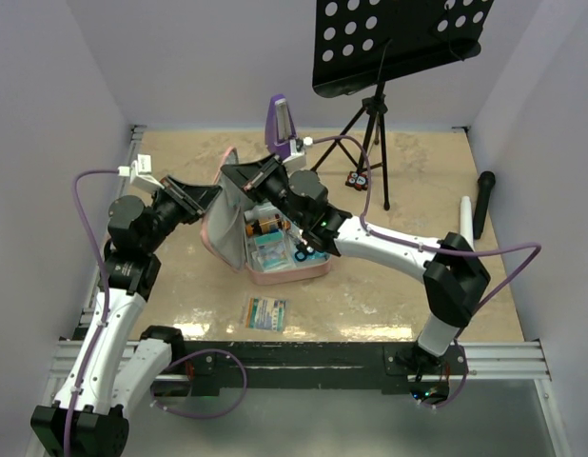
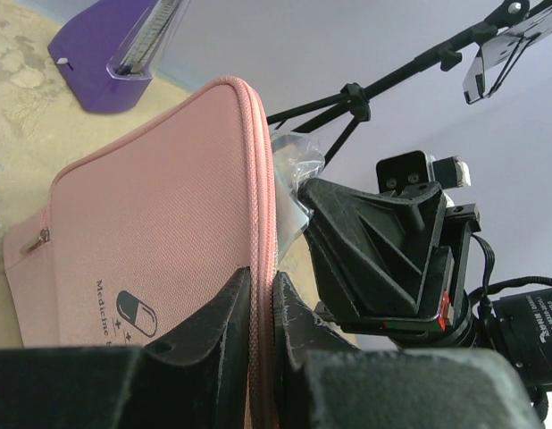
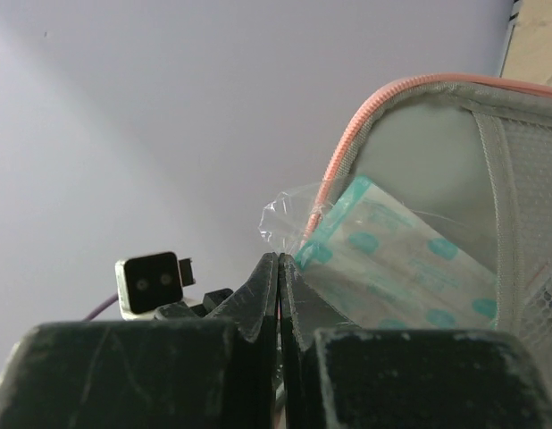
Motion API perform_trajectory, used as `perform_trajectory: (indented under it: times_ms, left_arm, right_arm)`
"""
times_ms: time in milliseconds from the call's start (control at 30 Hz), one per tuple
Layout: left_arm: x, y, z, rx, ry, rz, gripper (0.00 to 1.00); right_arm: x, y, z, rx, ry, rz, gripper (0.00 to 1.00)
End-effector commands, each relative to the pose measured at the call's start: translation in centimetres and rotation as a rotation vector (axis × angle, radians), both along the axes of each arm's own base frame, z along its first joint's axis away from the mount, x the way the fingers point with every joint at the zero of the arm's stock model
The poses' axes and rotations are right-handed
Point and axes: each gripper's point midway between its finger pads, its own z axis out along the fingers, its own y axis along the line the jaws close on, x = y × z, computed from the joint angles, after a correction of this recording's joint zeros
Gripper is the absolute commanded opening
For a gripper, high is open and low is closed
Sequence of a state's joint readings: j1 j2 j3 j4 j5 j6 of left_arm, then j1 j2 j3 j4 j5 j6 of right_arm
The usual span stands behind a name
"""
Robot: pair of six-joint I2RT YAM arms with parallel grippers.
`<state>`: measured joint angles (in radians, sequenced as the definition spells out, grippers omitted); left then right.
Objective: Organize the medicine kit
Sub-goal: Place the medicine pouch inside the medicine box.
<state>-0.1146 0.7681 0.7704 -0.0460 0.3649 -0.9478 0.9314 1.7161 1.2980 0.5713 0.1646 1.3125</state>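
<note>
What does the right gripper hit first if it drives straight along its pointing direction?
Probably the pink zip rim of the medicine kit's raised lid, right beside the right gripper's tips, which pinch a clear teal-printed packet. Depth is unclear; it might slide past.

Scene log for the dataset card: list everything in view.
medicine kit: 1, pink, table centre, open, lid raised
bandage packet: 1, clear with teal print, against lid lining
orange container: 1, orange, inside kit base
loose packet: 1, teal-white, table before kit
metronome: 1, purple, behind kit
music stand: 1, black, back right
microphone: 1, black, right edge
tube: 1, white, beside microphone
left gripper: 1, black, shut on kit lid edge
right gripper: 1, black, shut on bandage packet wrapper
</note>
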Motion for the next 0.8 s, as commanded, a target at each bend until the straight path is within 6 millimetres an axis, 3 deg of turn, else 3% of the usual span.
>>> perform_trajectory:
  times_ms: [0, 167, 400, 467, 533, 600, 667, 767]
  left_arm:
    - [-1.1, -0.5, 6.8, -0.060, -0.220, -0.032, 0.00]
    - [-0.9, -0.3, 7.6, -0.062, -0.233, -0.016, 0.00]
    - [-0.6, 0.0, 8.2, -0.062, -0.244, 0.003, 0.00]
    - [-0.5, 0.0, 8.2, -0.065, -0.241, 0.007, 0.00]
    - [-0.6, 0.1, 8.2, -0.062, -0.241, 0.010, 0.00]
    - [-0.6, 0.2, 8.1, -0.058, -0.240, 0.014, 0.00]
    - [-0.6, 0.2, 8.0, -0.054, -0.236, 0.019, 0.00]
    - [-0.7, 0.3, 7.9, -0.048, -0.234, 0.023, 0.00]
  right_arm:
    - [-1.0, 0.0, 0.8, -0.036, -0.038, 0.012, 0.00]
    - [-2.0, -0.8, -1.3, -0.142, -0.068, 0.014, 0.00]
    - [-4.3, -0.2, -3.2, -0.291, -0.186, 0.136, 0.00]
    - [-4.4, -0.5, -2.6, -0.315, -0.216, 0.134, 0.13]
    - [-4.4, -1.2, -1.7, -0.342, -0.252, 0.114, 0.35]
    - [-4.5, -2.1, -0.5, -0.370, -0.283, 0.089, 0.46]
    - [-4.4, -3.0, 0.3, -0.409, -0.304, 0.056, 0.51]
    - [-3.9, -4.5, 1.3, -0.480, -0.336, -0.005, 0.50]
